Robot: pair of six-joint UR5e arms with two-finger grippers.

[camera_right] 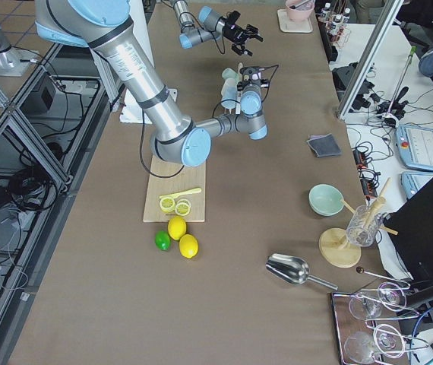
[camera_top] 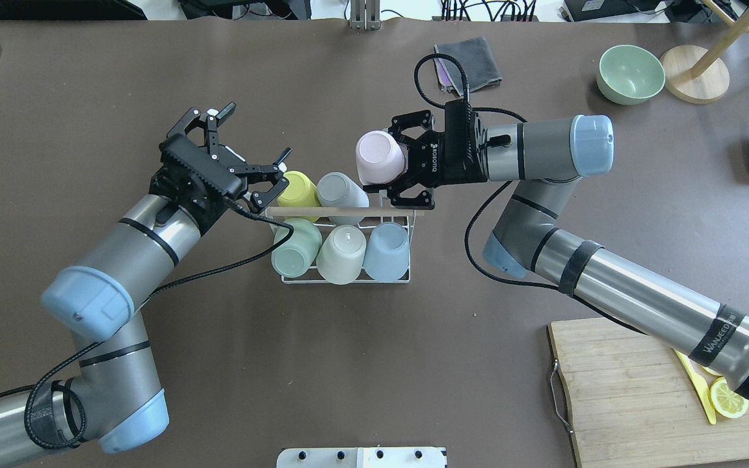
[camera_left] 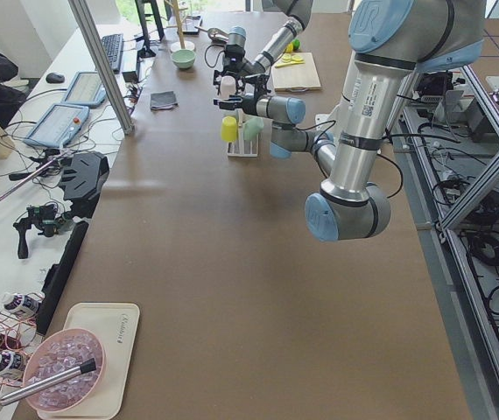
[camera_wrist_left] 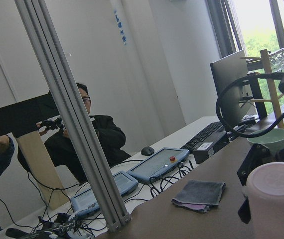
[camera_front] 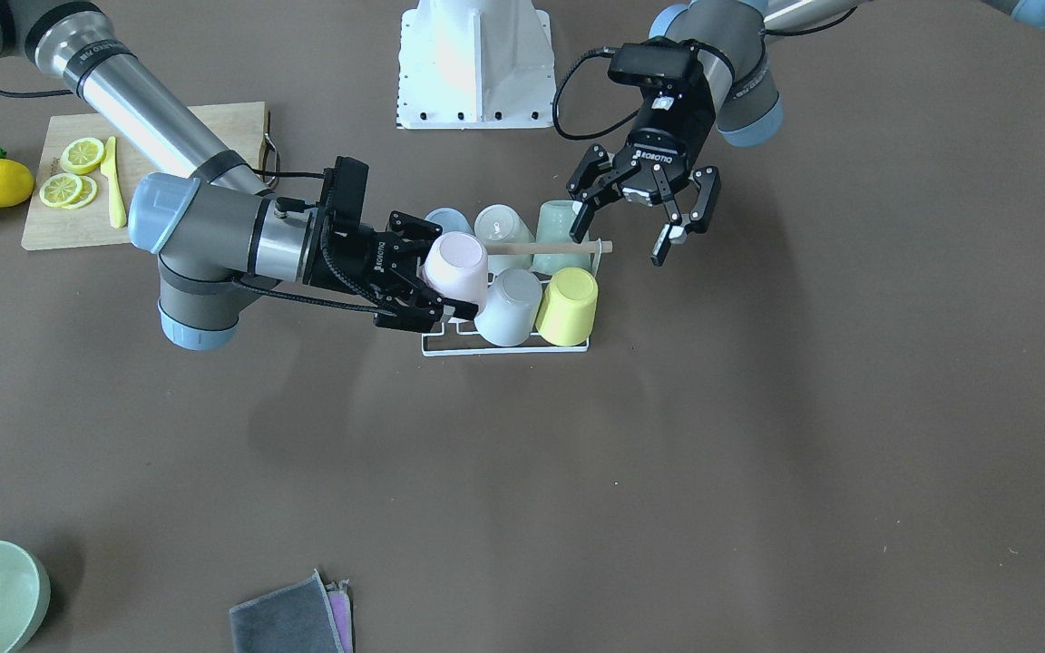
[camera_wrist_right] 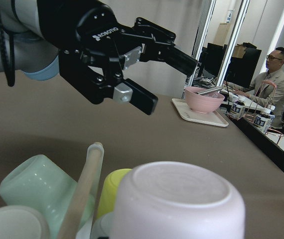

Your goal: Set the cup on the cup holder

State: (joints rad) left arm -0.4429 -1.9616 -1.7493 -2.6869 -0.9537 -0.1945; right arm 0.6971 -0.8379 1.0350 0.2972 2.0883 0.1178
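Front-facing: we're seeing the right end effector [camera_front: 436,274] clamping the pink cup [camera_front: 456,261] at the cup holder's [camera_front: 504,348] end, clear of the grey cup [camera_front: 509,307]. The left end effector [camera_front: 620,245] is hanging spread apart by the rod [camera_front: 568,247]. Overhead: the pink cup is tilting above the tabletop [camera_top: 218,338].

Seen from above, the holder [camera_top: 346,282] has its near row full. The yellow cup [camera_top: 296,188] and grey cup [camera_top: 342,190] fill the far row up to its 1 o'clock corner, where my right gripper [camera_top: 393,159] clamps the pink cup [camera_top: 378,156]. The rod [camera_top: 316,211] bars the middle. My left gripper [camera_top: 254,136], jaws spread, crowds the 10 o'clock end. Open worktop [camera_top: 322,78] lies at 12 and 6 o'clock.
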